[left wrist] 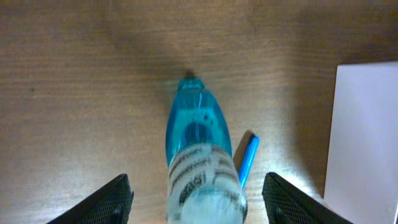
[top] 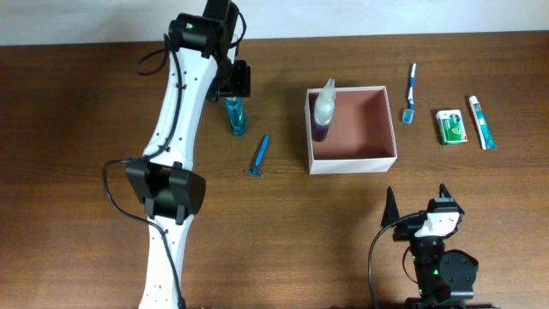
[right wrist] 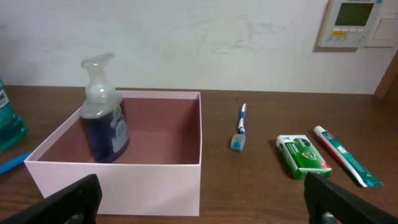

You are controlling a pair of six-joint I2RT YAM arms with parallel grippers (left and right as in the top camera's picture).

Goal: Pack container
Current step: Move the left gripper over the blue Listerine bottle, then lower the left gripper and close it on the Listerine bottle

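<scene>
Pump bottle [right wrist: 106,124] in container [right wrist: 124,180], right-wrist view; right tool [right wrist: 208,199] apart; left tool [left wrist: 199,199] apart astride blue bottle [left wrist: 198,143].

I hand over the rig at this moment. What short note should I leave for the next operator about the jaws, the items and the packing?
Left gripper: open, jaws on either side of the blue bottle, not closed on it.
Right gripper: open, empty, on the near side of the container.
Done: pump bottle stands inside the container, at its left wall.
Left to pack: blue bottle and razor, left of the container; toothbrush, green packet and toothpaste, right of it.
</scene>
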